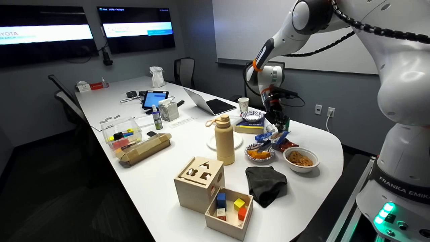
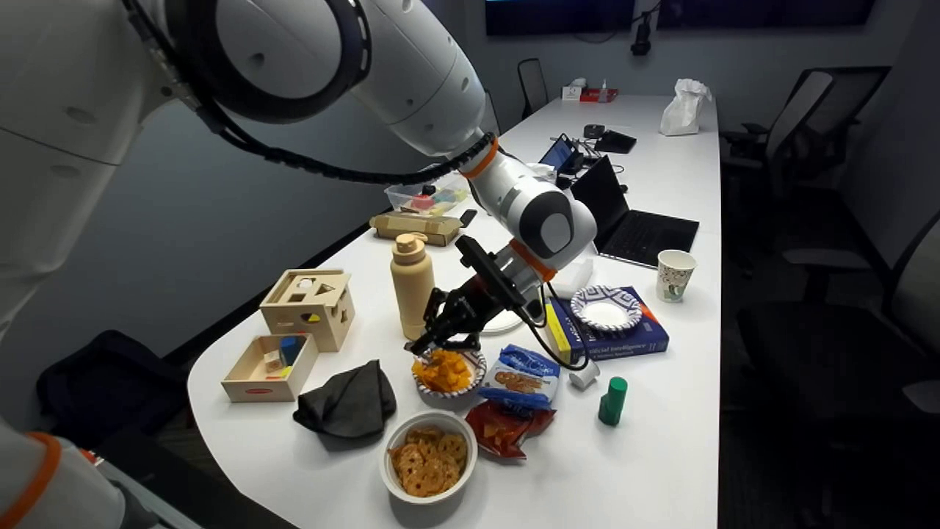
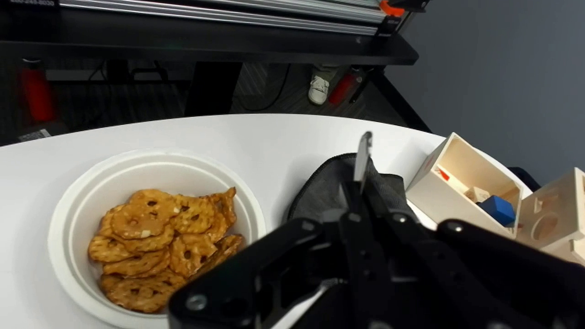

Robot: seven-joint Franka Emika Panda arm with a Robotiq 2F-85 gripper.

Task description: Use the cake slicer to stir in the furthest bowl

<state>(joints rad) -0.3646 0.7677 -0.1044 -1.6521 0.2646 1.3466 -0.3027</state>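
Note:
The furthest bowl, shallow with a dark blue and white pattern, sits on the books in both exterior views. My gripper points down over a nearer patterned bowl of orange snacks, its fingertips well above that bowl in both exterior views. In the wrist view the fingers are closed on a thin, pale flat strip, which looks like the cake slicer seen edge-on. Most of the slicer is hidden by the fingers. Whether it touches the orange snacks I cannot tell.
A white bowl of pretzel crisps and a dark cloth lie near the gripper. A tall tan bottle stands close by. Blue and red snack bags lie beside the orange bowl. Wooden boxes stand at the table's side.

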